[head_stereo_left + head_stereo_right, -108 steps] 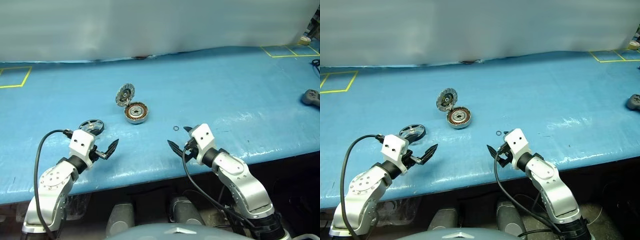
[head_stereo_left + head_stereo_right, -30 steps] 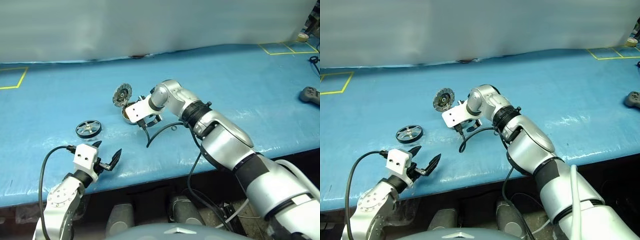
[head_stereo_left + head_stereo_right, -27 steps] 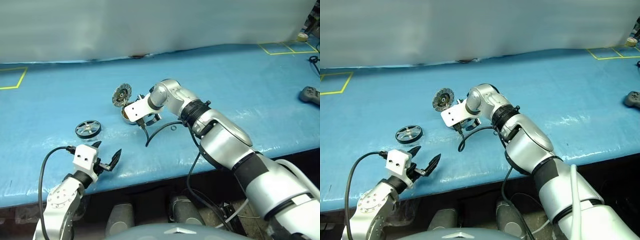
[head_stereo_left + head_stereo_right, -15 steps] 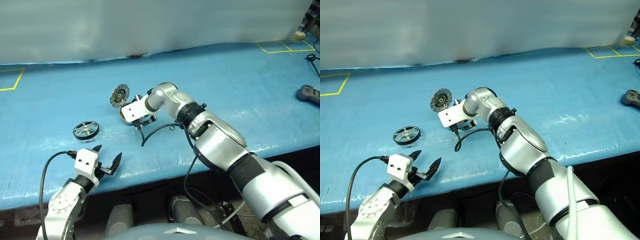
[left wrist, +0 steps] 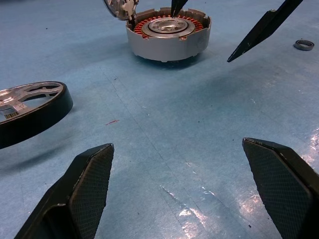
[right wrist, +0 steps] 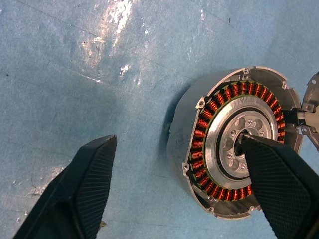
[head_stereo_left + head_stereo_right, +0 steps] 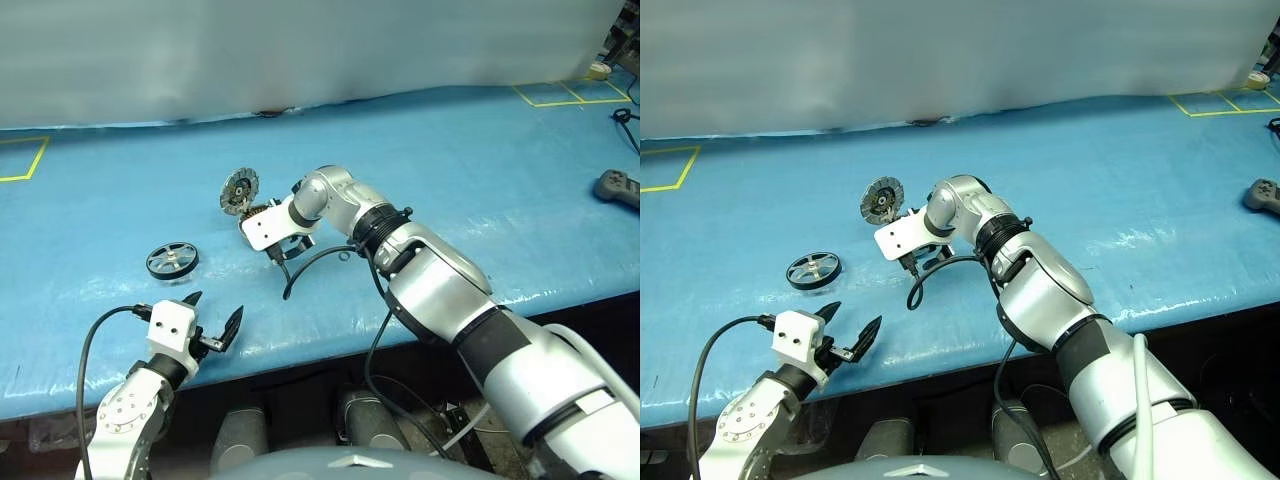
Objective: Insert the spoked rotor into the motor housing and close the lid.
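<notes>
On blue table point(image 7: 480, 170): 1 spoked rotor point(image 7: 171, 260), 1 motor housing point(image 5: 168, 33), 1 raised lid point(image 7: 238, 188), 2 spread grippers, left gripper point(image 7: 212, 318) and right gripper point(image 6: 179, 184).

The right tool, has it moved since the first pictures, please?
Yes. The right tool has left the table's near edge and gone out to the motor housing, with one finger over its centre.

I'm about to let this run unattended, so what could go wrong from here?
The right gripper straddles the motor housing wall, one fingertip over its centre: closing could scrape the copper windings or drag the housing. The lid stands open right beside it and could get knocked. The spoked rotor lies untouched beside the left gripper.
</notes>
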